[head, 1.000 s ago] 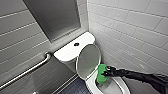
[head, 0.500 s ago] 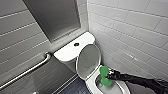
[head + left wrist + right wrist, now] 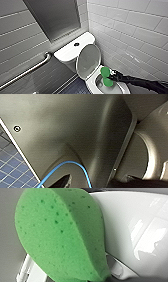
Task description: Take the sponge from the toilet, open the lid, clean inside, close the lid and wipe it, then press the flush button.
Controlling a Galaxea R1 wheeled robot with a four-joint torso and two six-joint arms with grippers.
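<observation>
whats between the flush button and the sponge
The raised lid stands between the flush button and the sponge, as the head view shows.

porous matt sponge (image 3: pixel 62 235), glossy white bowl (image 3: pixel 140 238), smooth lid (image 3: pixel 88 60), shiny metal grab bar (image 3: pixel 27 71), glossy wall tiles (image 3: pixel 130 30)

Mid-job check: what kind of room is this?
A tiled restroom, likely an accessible one: a white toilet with its lid raised, a flush button on the tank top, and a metal grab bar on the wall.
</observation>
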